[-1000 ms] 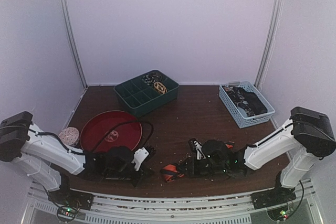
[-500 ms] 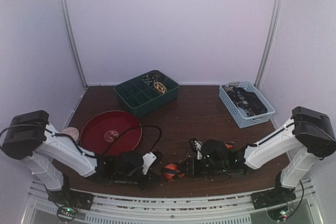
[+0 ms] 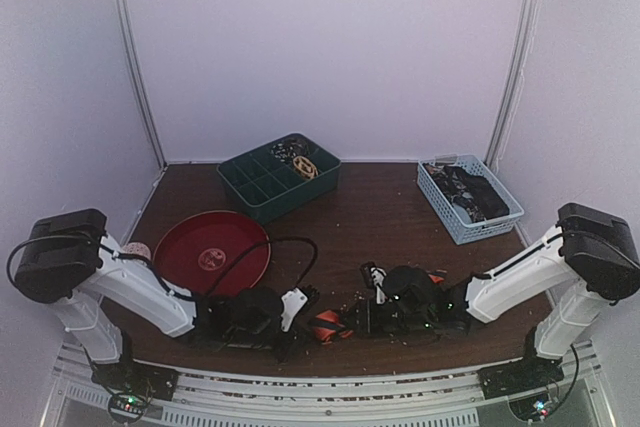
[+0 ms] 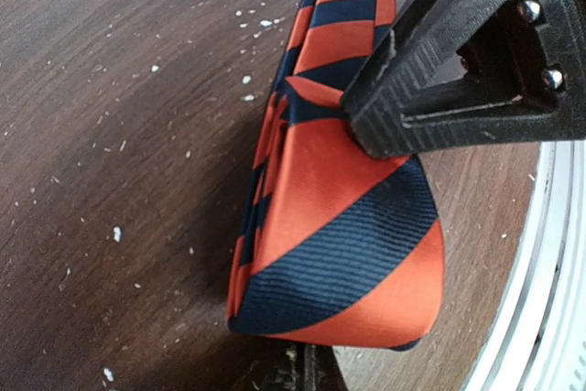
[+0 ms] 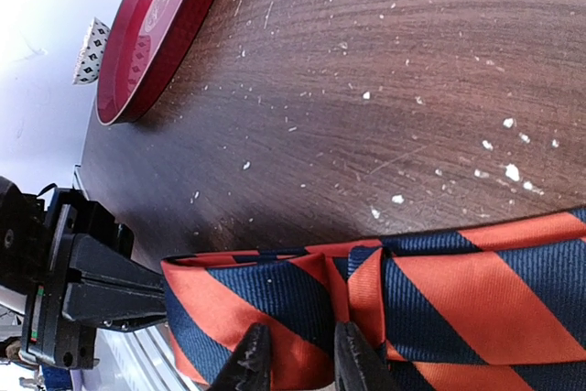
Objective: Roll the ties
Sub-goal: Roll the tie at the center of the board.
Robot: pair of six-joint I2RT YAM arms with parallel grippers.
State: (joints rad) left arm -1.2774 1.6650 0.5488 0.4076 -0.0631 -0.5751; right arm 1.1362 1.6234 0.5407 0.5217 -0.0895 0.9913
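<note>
One of the ties, striped orange-red and navy (image 3: 326,327), lies near the table's front edge between both grippers. Its end is folded over into a short loop (image 4: 339,226). My right gripper (image 5: 298,359) is shut on the folded layers (image 5: 439,290); one of its black fingers (image 4: 439,70) presses on the band. My left gripper (image 3: 298,309) is shut, its tips (image 4: 307,374) tucked under the fold's rounded end; whether they pinch fabric is hidden. Its black body (image 5: 82,290) shows left of the fold.
A red round tray (image 3: 212,247) lies at left, a speckled cup (image 3: 140,250) beside it behind my left arm. A green divided box (image 3: 262,187) holding coils stands at the back, a blue basket (image 3: 452,227) of dark fabric at right. A black cable (image 3: 290,247) loops over the wood.
My left arm has swung right along the front edge, bringing its gripper up to the tie's folded end, and its jaws have shut fully. The right gripper has kept its hold in place.
</note>
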